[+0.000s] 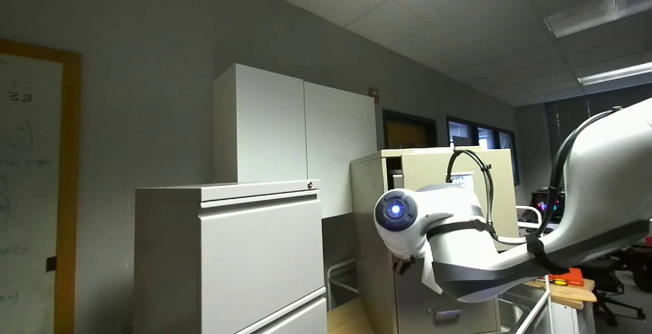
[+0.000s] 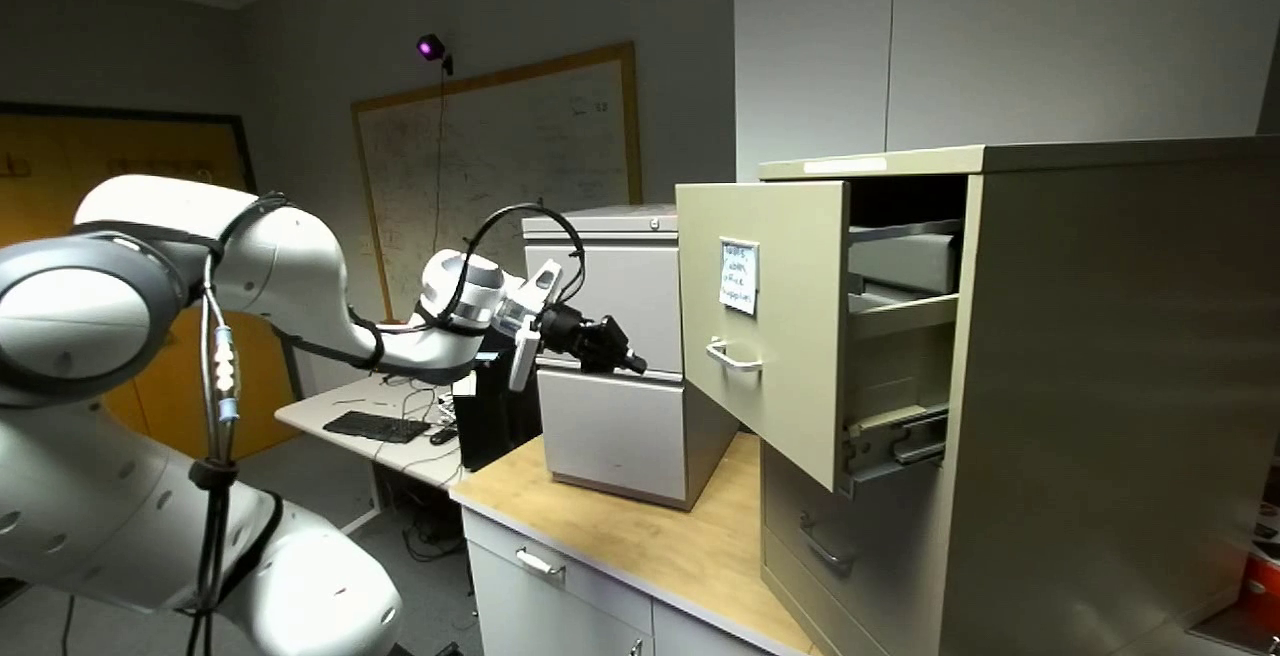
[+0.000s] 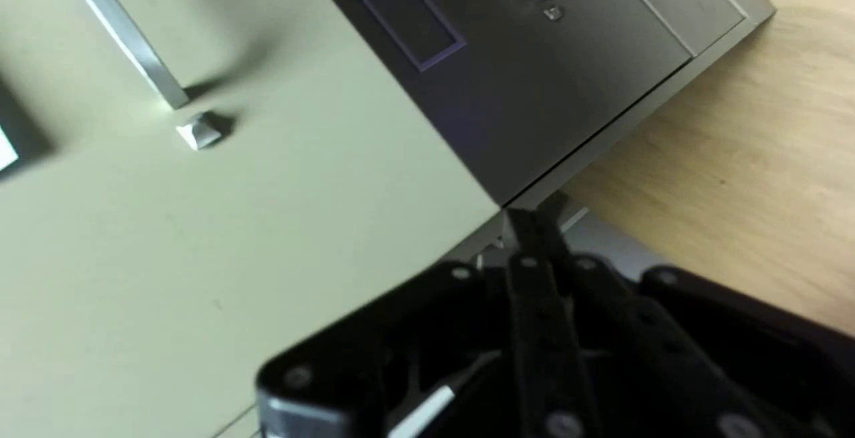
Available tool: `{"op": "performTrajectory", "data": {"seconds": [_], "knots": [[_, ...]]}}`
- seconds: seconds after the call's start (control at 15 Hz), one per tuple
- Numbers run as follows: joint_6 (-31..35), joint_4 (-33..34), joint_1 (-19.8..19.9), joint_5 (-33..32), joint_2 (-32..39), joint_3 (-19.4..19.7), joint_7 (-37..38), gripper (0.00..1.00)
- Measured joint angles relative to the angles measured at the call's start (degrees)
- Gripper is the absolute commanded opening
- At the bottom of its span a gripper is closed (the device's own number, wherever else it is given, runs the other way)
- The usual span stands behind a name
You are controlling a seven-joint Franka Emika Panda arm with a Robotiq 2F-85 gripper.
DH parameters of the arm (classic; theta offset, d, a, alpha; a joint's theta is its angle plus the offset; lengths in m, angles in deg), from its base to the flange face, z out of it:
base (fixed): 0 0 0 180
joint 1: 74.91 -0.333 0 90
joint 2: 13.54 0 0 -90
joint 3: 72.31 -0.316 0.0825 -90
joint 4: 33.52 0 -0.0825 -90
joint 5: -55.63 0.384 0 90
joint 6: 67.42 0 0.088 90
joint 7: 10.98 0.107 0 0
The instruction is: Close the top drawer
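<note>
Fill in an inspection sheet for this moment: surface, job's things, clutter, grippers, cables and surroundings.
Surface: wood-topped counter, with a pale grey cabinet standing on it.
Job's things: top drawer of the beige cabinet is pulled open, a handwritten label on its front; not yet closed.
Clutter: keyboard and mouse on a desk; orange item in the background, too unclear to name.
Grippers: one gripper, jaws shut, nothing seen between them; apart from the drawer in an exterior view.
Cables: black cables strapped along the arm, looping out near the gripper.
Surroundings: framed whiteboard and pale wall cupboards.
</note>
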Motion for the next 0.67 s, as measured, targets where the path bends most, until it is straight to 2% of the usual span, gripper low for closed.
{"op": "performTrajectory", "data": {"seconds": [0.67], "knots": [[-1.10, 1.27, -0.85, -12.39, -6.50, 6.04, 8.23, 0.00]]}}
